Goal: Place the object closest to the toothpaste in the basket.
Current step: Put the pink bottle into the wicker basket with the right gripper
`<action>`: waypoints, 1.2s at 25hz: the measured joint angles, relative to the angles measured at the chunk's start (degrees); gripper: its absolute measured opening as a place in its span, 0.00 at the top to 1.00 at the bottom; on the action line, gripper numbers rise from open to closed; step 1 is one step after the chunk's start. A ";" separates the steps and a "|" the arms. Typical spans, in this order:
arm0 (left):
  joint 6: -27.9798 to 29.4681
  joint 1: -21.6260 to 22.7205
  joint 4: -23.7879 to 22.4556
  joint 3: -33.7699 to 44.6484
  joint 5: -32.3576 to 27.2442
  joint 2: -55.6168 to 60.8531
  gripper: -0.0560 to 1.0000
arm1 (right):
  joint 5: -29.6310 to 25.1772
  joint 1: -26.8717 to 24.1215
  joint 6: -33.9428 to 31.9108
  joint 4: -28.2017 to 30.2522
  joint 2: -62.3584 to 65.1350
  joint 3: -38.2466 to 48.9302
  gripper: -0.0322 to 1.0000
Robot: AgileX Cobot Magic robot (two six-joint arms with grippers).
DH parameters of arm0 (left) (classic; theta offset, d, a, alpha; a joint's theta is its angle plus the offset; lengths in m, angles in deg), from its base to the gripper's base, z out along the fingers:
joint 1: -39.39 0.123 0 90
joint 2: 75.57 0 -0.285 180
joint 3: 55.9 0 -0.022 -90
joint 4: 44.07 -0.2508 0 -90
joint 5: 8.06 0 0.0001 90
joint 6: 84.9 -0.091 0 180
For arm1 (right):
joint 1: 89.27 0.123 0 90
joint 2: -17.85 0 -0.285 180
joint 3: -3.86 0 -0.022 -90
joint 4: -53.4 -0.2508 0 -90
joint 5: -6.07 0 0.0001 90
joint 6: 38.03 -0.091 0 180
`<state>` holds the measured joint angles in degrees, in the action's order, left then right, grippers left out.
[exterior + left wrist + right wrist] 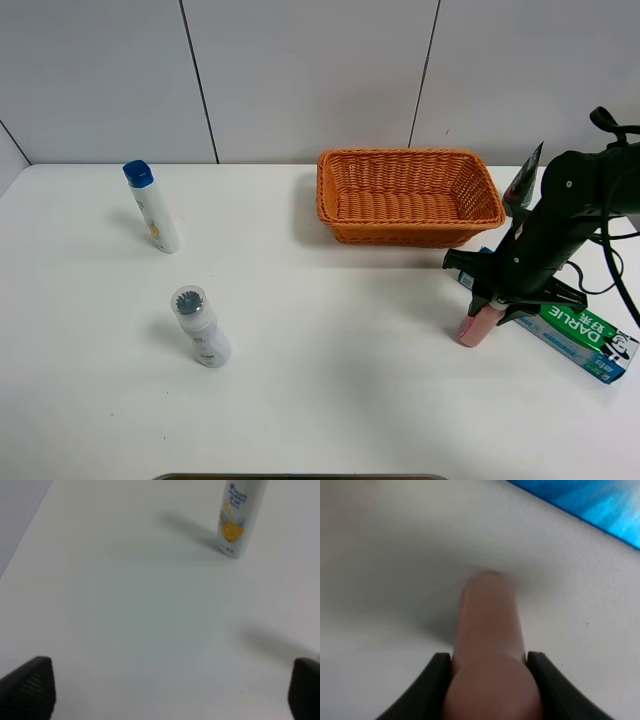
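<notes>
A green and blue toothpaste box (585, 335) lies at the right of the white table; its blue edge shows in the right wrist view (590, 505). A pink tube (480, 325) stands beside it, and my right gripper (497, 302) is shut on its upper part. In the right wrist view the pink tube (490, 645) fills the gap between the black fingers (432, 685). The orange wicker basket (408, 196) sits at the back, apart from the tube and empty. My left gripper (170, 687) is open and empty over bare table.
A white bottle with a blue cap (152, 207) stands at the back left; it also shows in the left wrist view (239, 517). A clear bottle with a grey cap (200, 326) stands tilted at the front left. A black cable (615, 260) hangs by the right arm.
</notes>
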<state>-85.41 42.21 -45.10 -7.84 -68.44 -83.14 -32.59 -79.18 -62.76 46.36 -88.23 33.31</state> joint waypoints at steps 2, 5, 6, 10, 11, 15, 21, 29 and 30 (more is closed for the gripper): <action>0.00 0.00 0.00 0.00 0.00 0.00 0.06 | 0.00 0.00 0.00 0.13 0.00 0.00 0.61; 0.00 0.00 0.00 0.00 0.00 0.00 0.06 | 0.00 0.00 0.00 0.35 0.00 0.00 0.61; 0.00 0.00 0.00 0.00 0.00 0.00 0.06 | 0.00 0.00 0.00 0.35 0.00 0.00 0.61; 0.00 0.00 0.00 0.00 0.00 0.00 0.06 | 0.00 0.00 0.00 0.35 0.00 0.00 0.61; 0.00 0.00 0.00 0.00 0.00 0.00 0.06 | 0.00 0.00 0.00 0.35 0.00 0.00 0.61; 0.00 0.00 0.00 0.00 0.00 0.00 0.06 | 0.00 0.00 0.00 0.35 0.00 0.00 0.61; 0.00 0.00 0.00 0.00 0.00 0.00 0.06 | -0.05 0.00 0.00 0.35 0.00 0.00 0.61; 0.00 0.00 0.00 0.00 0.00 0.00 0.06 | -0.33 0.00 0.00 1.01 3.21 0.00 0.61; 0.00 0.00 0.00 0.00 0.00 0.00 0.06 | -0.33 0.00 0.06 1.01 4.22 0.00 0.61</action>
<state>-85.41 42.21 -45.10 -7.84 -68.44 -83.14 -32.92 -79.18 -62.71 47.38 -84.01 33.31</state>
